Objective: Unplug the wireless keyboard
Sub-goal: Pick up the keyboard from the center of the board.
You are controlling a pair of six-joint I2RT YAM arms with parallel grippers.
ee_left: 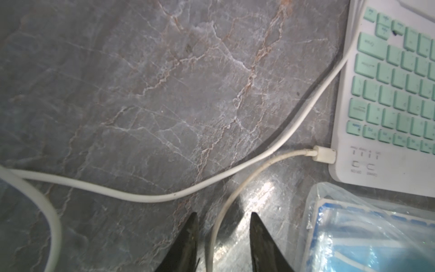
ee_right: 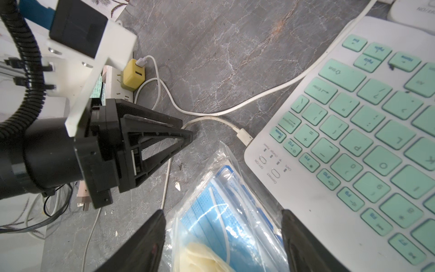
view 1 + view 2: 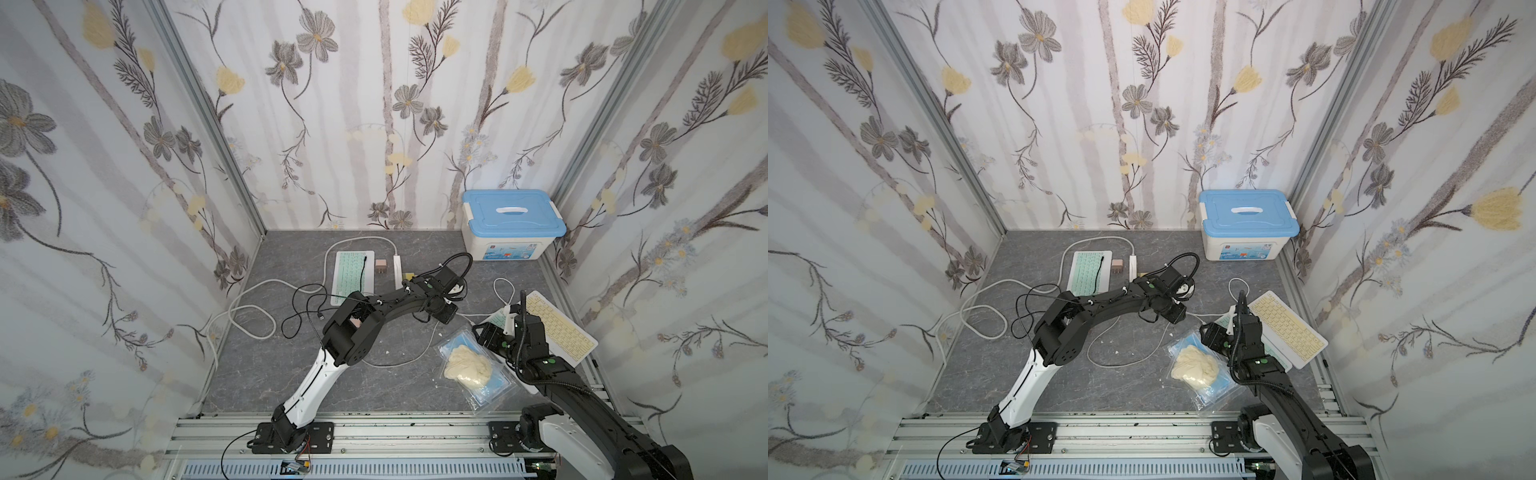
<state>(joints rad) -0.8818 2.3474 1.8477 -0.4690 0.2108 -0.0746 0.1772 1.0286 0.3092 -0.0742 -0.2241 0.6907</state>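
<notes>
A white keyboard with mint keys (image 1: 388, 94) (image 2: 353, 141) lies at the right, partly under a yellow-keyed keyboard (image 3: 557, 328). A white plug (image 1: 324, 154) (image 2: 244, 136) sits in its edge near the switches. From the plug a thin white cable (image 1: 226, 202) curves back between the fingers of my left gripper (image 1: 223, 215) (image 2: 187, 135). Those jaws stand apart on either side of the cable, low over the table. My right gripper (image 2: 222, 212) is open above a clear bag, with nothing held.
The clear bag of blue masks and cream gloves (image 3: 469, 365) lies beside the keyboard. A thicker white cable (image 1: 141, 197) crosses the table. A yellow charger cube (image 2: 131, 75) sits in a white power strip (image 3: 397, 270). At the back are another mint keyboard (image 3: 353, 274) and a blue-lidded box (image 3: 513, 216).
</notes>
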